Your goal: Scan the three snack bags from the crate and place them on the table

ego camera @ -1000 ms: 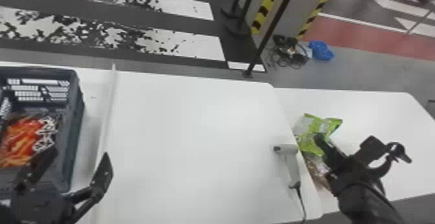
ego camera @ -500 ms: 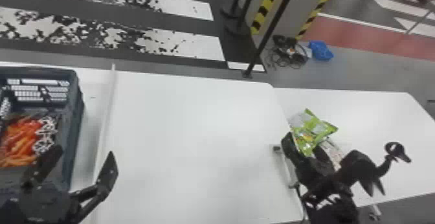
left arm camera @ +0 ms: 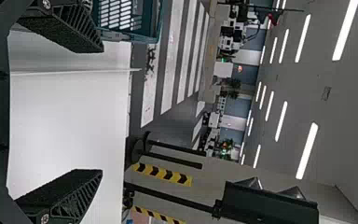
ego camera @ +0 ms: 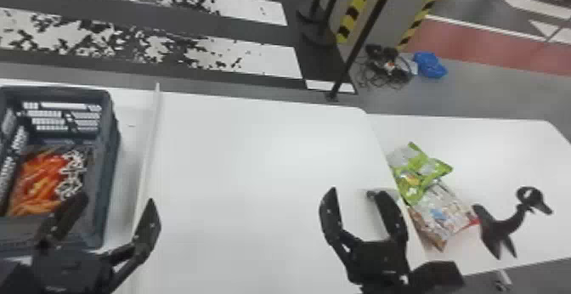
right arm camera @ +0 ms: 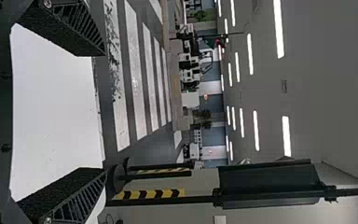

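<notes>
Black L claw [ego camera: 114, 203], 1 pc., fingers spread, at near end of grey plastic crate [ego camera: 111, 144]. R claw [ego camera: 354, 193], 1 pc., fingers spread, nothing pinched, above white desk [ego camera: 255, 157]. Multicol. snack bag [ego camera: 439, 212], on R-hand desk [ego camera: 501, 153], touching green snack bag [ego camera: 414, 176] beyond. Orange snack bag [ego camera: 40, 182], in crate. Farther, on flr.: blk. cables [ego camera: 387, 70] beside blue item [ego camera: 430, 64].

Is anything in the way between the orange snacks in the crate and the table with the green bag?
Yes. The crate's side wall comes first, then the thin white strip. Nearer the green bag, the right hand hangs over the middle table.
</notes>
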`<state>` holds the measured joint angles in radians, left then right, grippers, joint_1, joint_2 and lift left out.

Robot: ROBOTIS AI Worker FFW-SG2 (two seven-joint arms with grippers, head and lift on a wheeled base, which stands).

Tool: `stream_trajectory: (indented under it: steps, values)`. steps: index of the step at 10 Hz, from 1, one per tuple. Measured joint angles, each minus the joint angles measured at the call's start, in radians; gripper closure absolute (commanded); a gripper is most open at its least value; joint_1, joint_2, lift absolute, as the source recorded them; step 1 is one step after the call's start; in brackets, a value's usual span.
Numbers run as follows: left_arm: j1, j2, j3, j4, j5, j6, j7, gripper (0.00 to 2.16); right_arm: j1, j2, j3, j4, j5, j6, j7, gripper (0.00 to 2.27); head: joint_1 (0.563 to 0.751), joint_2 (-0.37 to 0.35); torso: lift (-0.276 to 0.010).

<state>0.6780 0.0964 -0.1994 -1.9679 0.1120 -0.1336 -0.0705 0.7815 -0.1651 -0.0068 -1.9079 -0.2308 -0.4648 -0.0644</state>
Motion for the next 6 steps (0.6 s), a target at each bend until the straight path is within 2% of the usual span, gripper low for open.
stream_trajectory:
  steps: [2, 3, 4, 6]
  values:
    - [0.017, 0.002, 0.01, -0.029, 0.005, 0.01, -0.004, 0.07, 0.02, 0.0, 0.042, 0.029, 0.02, -0.066, 0.002, 0.05, 0.695, -0.239, -0.037]
    - [0.022, 0.003, 0.041, -0.074, 0.021, 0.091, -0.024, 0.11, 0.016, -0.001, 0.049, 0.039, 0.026, -0.072, 0.003, 0.06, 0.695, -0.228, -0.037]
    - [0.023, 0.001, 0.095, -0.147, 0.048, 0.229, -0.067, 0.11, 0.014, -0.005, 0.049, 0.042, 0.028, -0.073, 0.004, 0.06, 0.695, -0.2, -0.037]
    - [0.015, -0.004, 0.208, -0.278, 0.102, 0.407, -0.077, 0.1, 0.013, -0.008, 0.045, 0.049, 0.027, -0.075, 0.042, 0.06, 0.695, -0.111, -0.037]
